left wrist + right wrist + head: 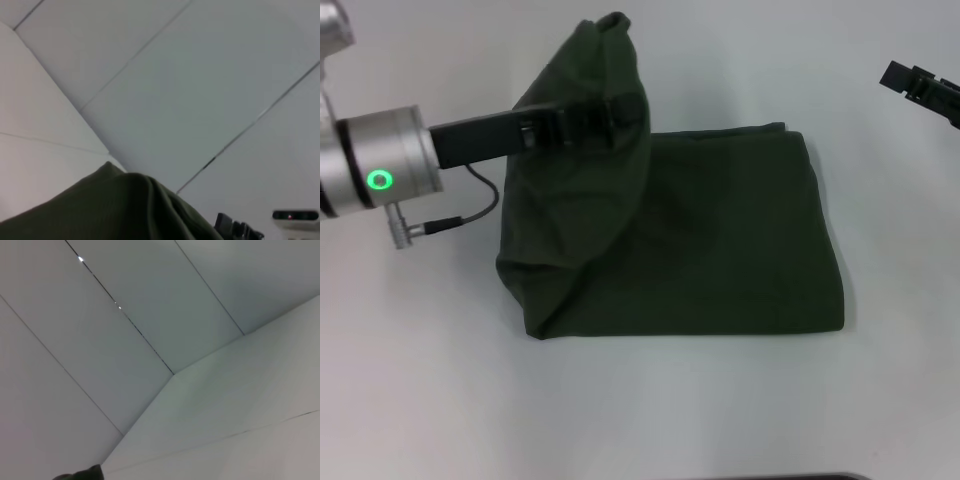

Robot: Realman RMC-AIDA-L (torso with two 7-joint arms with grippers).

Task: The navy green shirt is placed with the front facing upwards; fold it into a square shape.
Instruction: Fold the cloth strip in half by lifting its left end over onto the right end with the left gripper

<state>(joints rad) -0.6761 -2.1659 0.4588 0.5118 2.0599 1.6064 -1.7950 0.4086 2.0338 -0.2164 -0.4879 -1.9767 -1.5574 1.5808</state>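
Between the left gripper's [625,112] closed fingers hangs a lifted edge of the navy green shirt [720,240], the rest lying folded below on the white table [640,410]. Soft, limp cloth: pinch doubled edges. Right gripper [920,85] idles far off.

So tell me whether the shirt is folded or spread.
Folded, not finished: the navy green shirt lies as a compact rectangle, its left end lifted by the left gripper.

My left arm: brushed silver cylindrical wrist with black seam rings and a glowing green ring light. Small silver connector below it, thin black cable looping out. Long black rectangular left gripper [582,118] body, ridged black fingers [625,108]. Right gripper [923,85]: matte black, angular, only partly visible at far right.
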